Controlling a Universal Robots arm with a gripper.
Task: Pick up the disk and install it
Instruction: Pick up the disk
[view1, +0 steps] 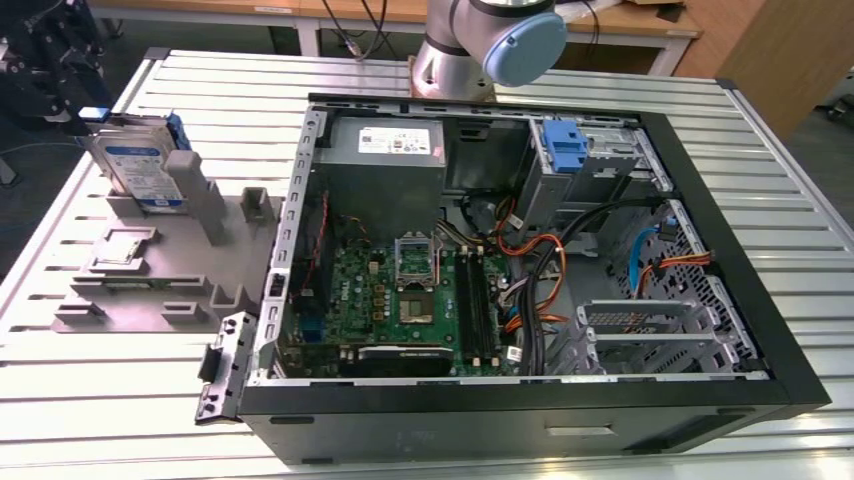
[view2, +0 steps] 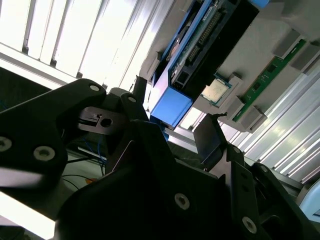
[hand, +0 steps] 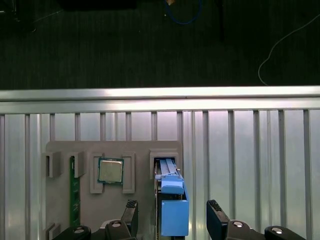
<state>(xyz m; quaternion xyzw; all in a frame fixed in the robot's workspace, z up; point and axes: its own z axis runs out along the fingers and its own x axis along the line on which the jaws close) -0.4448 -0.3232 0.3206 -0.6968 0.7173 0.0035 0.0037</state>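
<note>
gripper (hand: 172, 205) released, one finger on each side of the disk (hand: 169, 187), not touching it. disk stands upright in grey holder (view1: 160, 260).

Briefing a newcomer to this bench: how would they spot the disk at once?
On the slatted table, find the grey holder block at the exterior view's left of the open computer case. The disk stands on edge in the block's corner slot. Unlike the square processor chip and green memory stick nearby, it is a silver slab with a white-and-blue label and blue rails.
</note>
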